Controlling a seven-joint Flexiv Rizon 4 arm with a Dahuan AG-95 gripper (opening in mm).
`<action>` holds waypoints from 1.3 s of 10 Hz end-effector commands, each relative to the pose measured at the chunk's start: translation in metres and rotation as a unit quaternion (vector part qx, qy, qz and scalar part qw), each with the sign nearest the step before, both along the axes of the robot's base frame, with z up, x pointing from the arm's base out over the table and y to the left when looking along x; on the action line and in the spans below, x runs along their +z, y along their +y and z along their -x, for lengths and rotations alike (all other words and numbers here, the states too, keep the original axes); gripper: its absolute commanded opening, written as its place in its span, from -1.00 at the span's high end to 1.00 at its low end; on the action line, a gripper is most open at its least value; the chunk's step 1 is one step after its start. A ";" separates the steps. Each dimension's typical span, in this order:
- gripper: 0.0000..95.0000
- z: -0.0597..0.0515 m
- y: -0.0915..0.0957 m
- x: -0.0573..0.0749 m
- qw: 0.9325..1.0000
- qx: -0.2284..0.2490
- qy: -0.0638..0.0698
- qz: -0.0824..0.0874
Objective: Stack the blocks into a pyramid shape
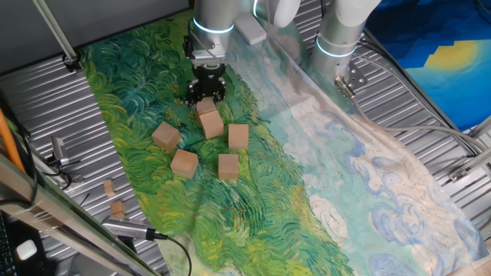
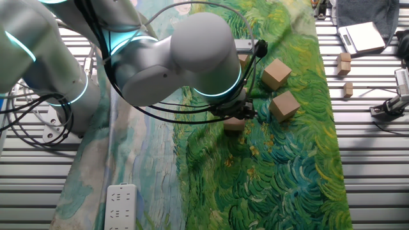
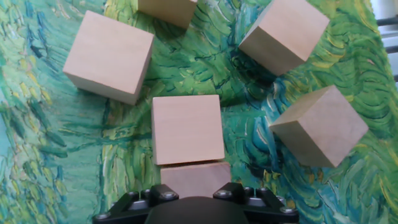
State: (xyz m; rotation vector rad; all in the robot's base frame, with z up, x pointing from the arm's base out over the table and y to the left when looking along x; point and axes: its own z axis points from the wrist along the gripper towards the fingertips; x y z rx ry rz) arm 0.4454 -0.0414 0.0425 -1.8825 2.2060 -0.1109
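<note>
The end effector (image 1: 205, 98) hangs low over the far part of the painted cloth (image 1: 253, 192) that covers the middle of the surface (image 1: 46, 107), its black fingers pointing straight down. In the hand view its black body fills the bottom edge, and a wooden block (image 3: 195, 178) sits directly in front of it, right between the finger bases. The fingertips themselves are out of sight there, and in the other fixed view the arm's big grey wrist joint (image 2: 192, 57) hides most of them, so I cannot tell whether the fingers are pressed on this block or standing a little apart from it; they look close around it.

That block (image 1: 205, 108) touches a second block (image 1: 212, 124) lying just in front of it, toward the near edge of the cloth; the two meet side to side with a thin seam between them in the hand view. Four more blocks lie loose near this pair, none stacked. One (image 1: 238, 136) is just beside the pair on the right, one (image 1: 166, 136) sits to its left nearer the cloth's left edge, and two more (image 1: 184, 163) (image 1: 229, 166) rest further toward the near edge, apart from each other. All six are flat on the cloth.

Off the cloth, on the ribbed metal near the surface's left edge, lie three small tan wooden bits (image 1: 109, 187) (image 1: 117, 208), well apart from the blocks.
</note>
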 end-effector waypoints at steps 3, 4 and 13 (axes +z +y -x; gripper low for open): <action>0.60 -0.003 0.002 -0.003 1.000 0.002 0.013 0.000; 0.60 -0.003 0.002 -0.002 1.000 0.000 0.030 -0.005; 0.60 -0.008 0.012 -0.003 0.999 0.004 0.047 -0.025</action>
